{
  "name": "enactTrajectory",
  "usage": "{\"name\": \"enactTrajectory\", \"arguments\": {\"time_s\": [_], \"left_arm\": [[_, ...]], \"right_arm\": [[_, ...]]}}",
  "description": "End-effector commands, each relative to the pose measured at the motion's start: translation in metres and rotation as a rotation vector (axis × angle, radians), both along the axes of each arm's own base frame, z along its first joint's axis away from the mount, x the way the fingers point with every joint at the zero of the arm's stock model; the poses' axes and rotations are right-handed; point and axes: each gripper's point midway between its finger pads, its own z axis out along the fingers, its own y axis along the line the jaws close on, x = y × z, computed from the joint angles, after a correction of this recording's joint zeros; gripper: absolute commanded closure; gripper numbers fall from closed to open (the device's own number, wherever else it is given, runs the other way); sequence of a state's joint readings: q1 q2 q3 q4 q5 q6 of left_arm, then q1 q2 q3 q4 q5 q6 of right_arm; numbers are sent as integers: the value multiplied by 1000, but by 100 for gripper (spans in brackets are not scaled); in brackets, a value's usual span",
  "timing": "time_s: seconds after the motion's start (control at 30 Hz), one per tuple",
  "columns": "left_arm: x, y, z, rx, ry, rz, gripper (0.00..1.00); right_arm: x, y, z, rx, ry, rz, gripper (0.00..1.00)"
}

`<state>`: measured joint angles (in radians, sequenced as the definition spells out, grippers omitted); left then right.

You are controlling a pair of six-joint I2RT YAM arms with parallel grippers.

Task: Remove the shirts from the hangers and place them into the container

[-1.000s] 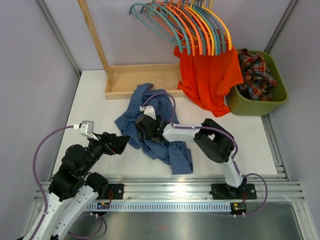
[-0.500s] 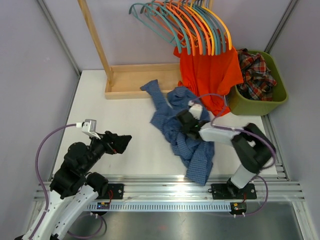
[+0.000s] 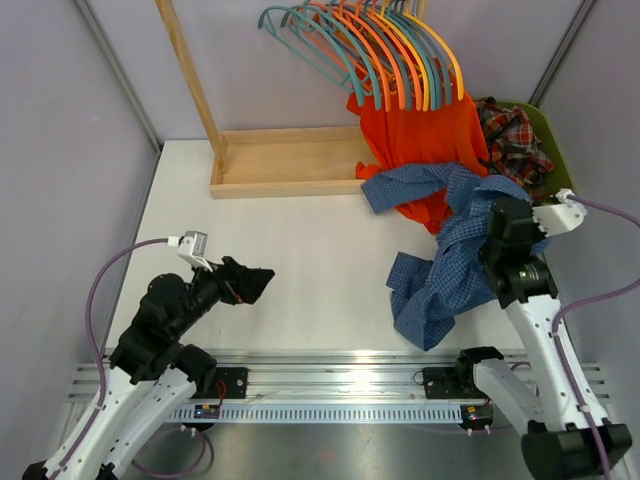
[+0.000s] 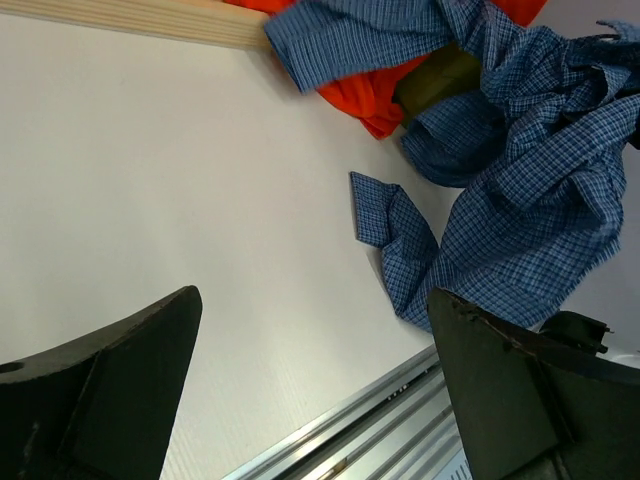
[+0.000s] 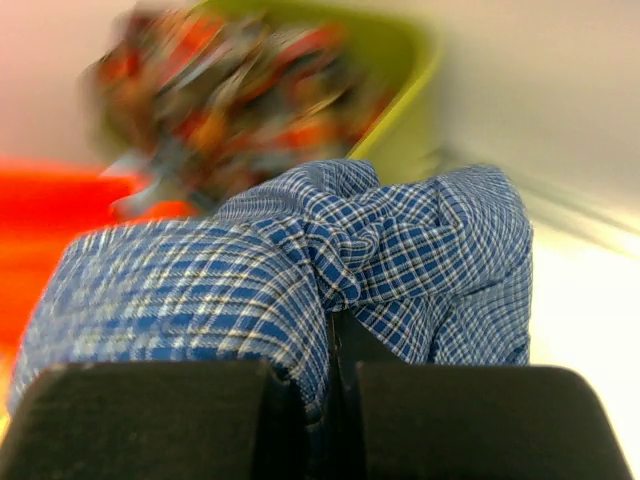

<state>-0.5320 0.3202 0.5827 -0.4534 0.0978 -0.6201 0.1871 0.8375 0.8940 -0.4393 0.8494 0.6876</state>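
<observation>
At the right edge of the bench [image 3: 300,240], the right claw [image 5: 335,415] is clamped on a fold of the dark blue check shirt [image 3: 450,270]. A second ago the shirt lay mid-bench; now it hangs just beside the container [image 3: 562,172], tail trailing. The plaid shirt [image 3: 512,135] is already inside, and the orange-red shirt [image 3: 420,150] hangs on the hangers [image 3: 390,55]. The left claw [image 3: 258,283] hovers, jaws apart, empty. A drop into the container looks next.
</observation>
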Motion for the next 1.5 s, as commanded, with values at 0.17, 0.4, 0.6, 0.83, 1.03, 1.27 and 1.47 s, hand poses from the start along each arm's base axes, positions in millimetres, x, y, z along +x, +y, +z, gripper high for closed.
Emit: {"name": "enactTrajectory", "arguments": {"time_s": [0.17,0.4,0.6,0.83,1.03,1.27,1.47], "left_arm": [[-2,-20,38,-51,-80,-107,1],[1,-22,53,-42,-107,-118,1],[1,-20,58,-31,-116,-115,1],[0,-15,64,-27,-138,-93,1],[0,-14,64,-32,-136,-85,1],[6,-15,55,-31,-119,-72,1],[10,-16,48,-22,-95,-64,1]], "right_arm": [[70,-110,18,160,-32,-179,100],[149,-133,178,78,-320,-109,100],[144,-128,366,-127,-751,-35,100],[57,-107,501,-371,-1277,-57,100],[72,-111,498,-342,-1388,-42,100],[240,-155,360,-222,-1021,4,100],[336,-172,201,-50,-618,52,100]]}}
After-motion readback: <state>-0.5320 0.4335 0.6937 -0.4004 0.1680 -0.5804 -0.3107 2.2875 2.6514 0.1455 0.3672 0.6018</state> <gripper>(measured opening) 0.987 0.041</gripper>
